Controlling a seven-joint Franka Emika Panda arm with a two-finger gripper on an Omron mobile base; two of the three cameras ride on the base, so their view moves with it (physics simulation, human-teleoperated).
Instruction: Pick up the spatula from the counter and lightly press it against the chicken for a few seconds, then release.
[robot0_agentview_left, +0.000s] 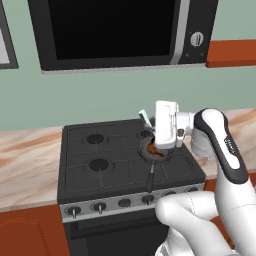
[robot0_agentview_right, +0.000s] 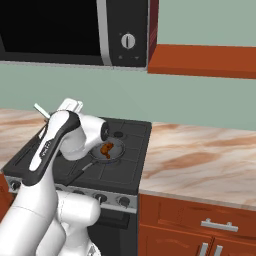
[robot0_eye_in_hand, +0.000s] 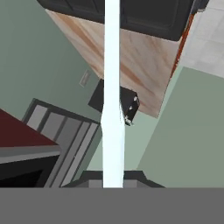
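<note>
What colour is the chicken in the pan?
The chicken is orange-brown, best seen in the right base view.

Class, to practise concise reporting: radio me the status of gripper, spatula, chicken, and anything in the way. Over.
Gripper shut on spatula. Chicken in pan on stove. Spatula-to-chicken contact: none. No obstruction seen.

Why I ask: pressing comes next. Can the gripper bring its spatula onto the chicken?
Probably: the gripper holds the spatula well above and away from the chicken, nothing between, though the spatula points away.
</note>
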